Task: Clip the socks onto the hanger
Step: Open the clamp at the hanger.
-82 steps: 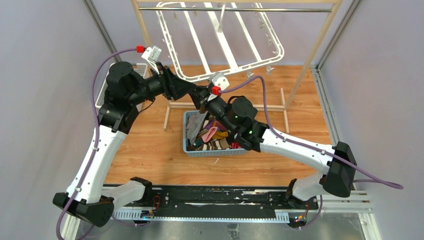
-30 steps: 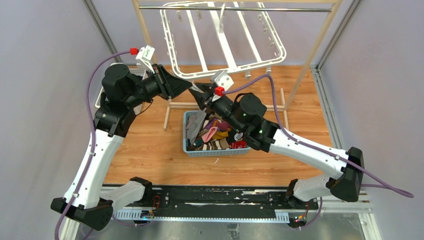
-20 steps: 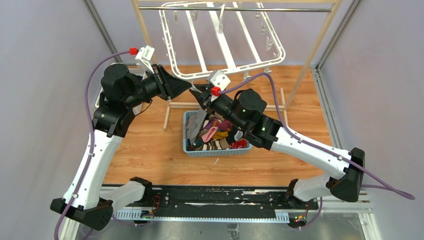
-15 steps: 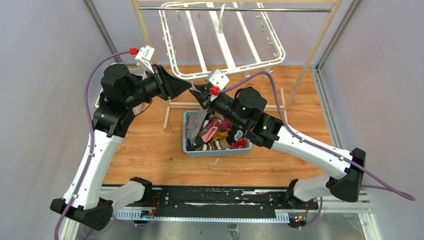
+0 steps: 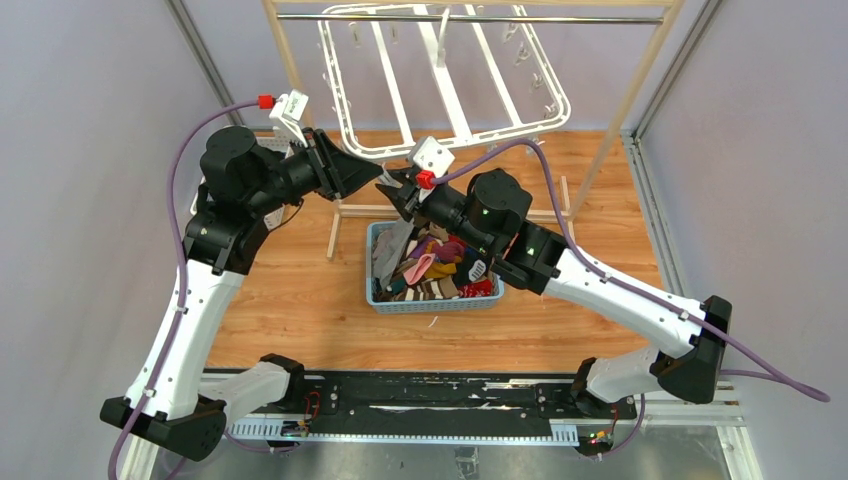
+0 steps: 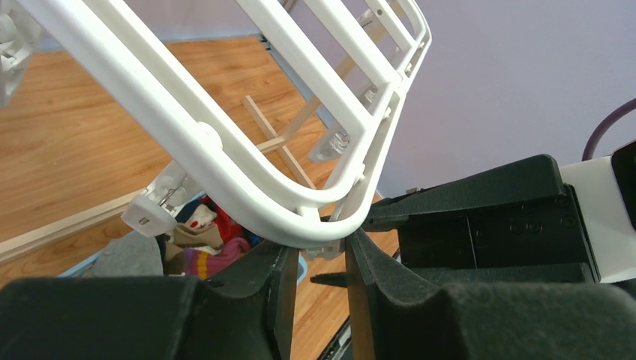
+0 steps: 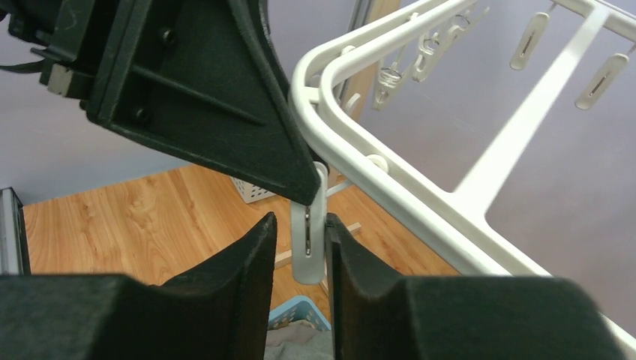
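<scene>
The white hanger (image 5: pixel 447 90) hangs tilted from the rack's rail. My left gripper (image 5: pixel 379 176) is shut on a clip at its near left corner, and the left wrist view has the clip under the curved frame (image 6: pixel 225 150) pinched at my fingertips (image 6: pixel 319 251). My right gripper (image 5: pixel 393 190) faces it from the right, just above the basket. In the right wrist view a grey-white clip (image 7: pixel 307 247) dangles between its fingers (image 7: pixel 300 225); the right finger touches the clip and a gap shows on the left, so it is open. The socks (image 5: pixel 430 265) lie heaped in the blue basket (image 5: pixel 430 305).
A wooden rack with a metal rail (image 5: pixel 470 17) carries the hanger, its feet (image 5: pixel 570 220) on the wooden floor behind the basket. A white basket (image 5: pixel 203 185) sits behind the left arm. Grey walls close in on both sides.
My right gripper has edged left and up to the hanger's corner, meeting the left gripper. The hanger has shifted slightly. The left arm has held still.
</scene>
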`<control>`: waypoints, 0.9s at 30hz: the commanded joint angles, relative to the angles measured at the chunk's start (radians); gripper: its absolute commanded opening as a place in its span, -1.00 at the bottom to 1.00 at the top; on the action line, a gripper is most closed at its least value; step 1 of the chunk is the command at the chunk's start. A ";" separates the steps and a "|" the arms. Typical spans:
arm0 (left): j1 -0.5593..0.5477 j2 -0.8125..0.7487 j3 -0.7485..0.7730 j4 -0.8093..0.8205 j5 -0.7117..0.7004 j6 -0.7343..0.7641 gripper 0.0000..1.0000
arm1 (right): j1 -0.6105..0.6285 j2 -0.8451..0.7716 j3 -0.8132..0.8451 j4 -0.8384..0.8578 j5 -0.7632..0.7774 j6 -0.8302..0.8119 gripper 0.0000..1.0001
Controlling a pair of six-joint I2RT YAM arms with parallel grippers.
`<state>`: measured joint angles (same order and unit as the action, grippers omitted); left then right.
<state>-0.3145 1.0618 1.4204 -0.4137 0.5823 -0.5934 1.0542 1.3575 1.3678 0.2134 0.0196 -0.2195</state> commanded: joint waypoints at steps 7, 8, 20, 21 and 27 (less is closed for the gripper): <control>-0.001 -0.011 0.039 -0.001 0.033 0.012 -0.39 | 0.001 0.028 0.007 -0.071 -0.072 0.017 -0.32; -0.001 -0.012 0.039 -0.002 0.033 0.013 -0.39 | 0.000 0.028 0.006 -0.071 -0.072 0.017 -0.36; -0.001 -0.018 0.037 -0.015 0.035 0.005 0.38 | -0.009 0.025 -0.017 -0.018 -0.105 0.057 -1.00; -0.001 -0.023 0.034 -0.017 0.032 0.004 0.44 | -0.008 0.026 -0.018 -0.014 -0.107 0.061 -1.00; -0.001 -0.062 -0.013 -0.015 0.019 -0.025 0.44 | -0.007 0.030 -0.050 0.060 -0.105 0.111 -1.00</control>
<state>-0.3145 1.0473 1.4277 -0.4297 0.5938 -0.5907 1.0424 1.3697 1.3598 0.2405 -0.0391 -0.1661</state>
